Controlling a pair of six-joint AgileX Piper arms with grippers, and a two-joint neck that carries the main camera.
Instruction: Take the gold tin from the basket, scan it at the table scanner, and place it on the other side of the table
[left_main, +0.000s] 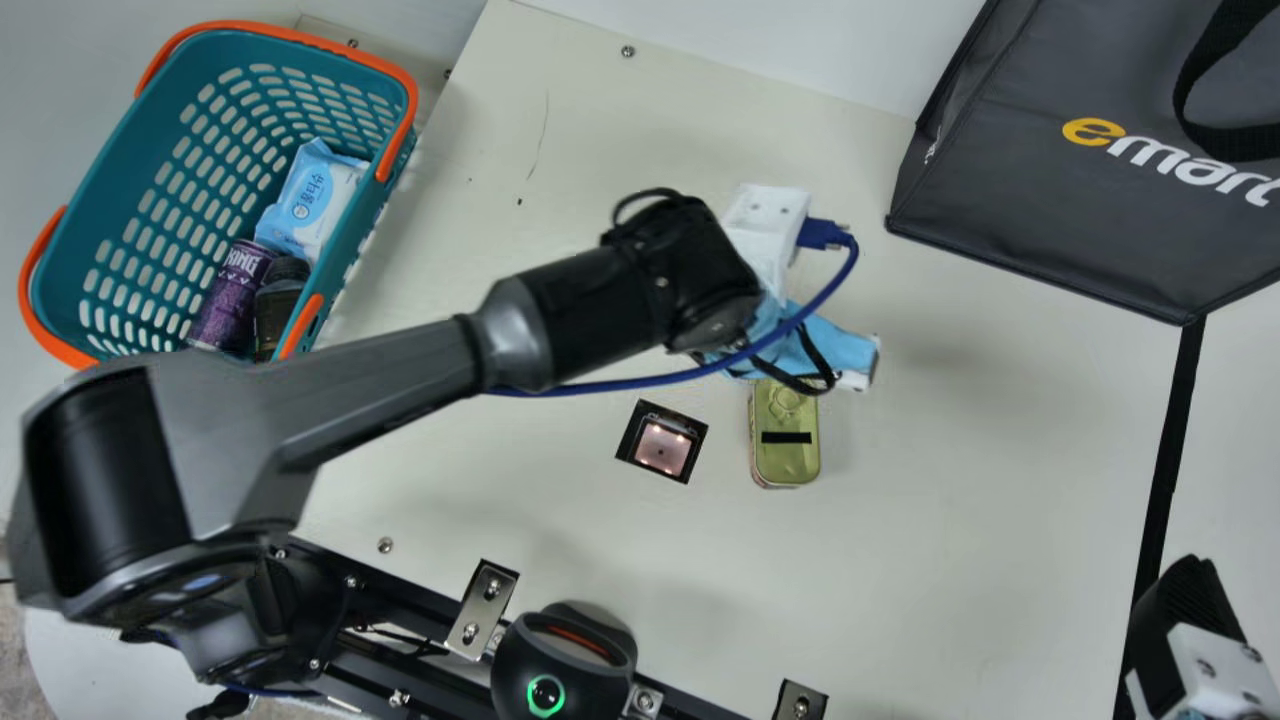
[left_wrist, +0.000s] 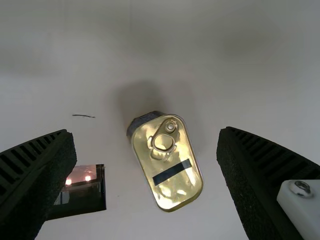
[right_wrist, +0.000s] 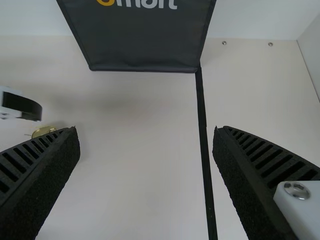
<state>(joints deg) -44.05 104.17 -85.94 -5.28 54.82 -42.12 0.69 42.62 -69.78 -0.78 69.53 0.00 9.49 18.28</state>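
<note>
The gold tin (left_main: 785, 450) sits on the desk (left_main: 960, 530) beside the scanner (left_main: 661, 448); the left gripper (left_main: 822, 345) hangs over it, fingers wide apart, empty. The right gripper's (left_main: 1190, 625) fingers spread wide, also empty.

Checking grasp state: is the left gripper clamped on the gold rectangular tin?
No, the left gripper stands open, cream table visible either side of the tin.

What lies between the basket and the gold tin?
In the main view, the table scanner sits between basket and tin, nearer the tin; the left arm crosses over that stretch.
</note>
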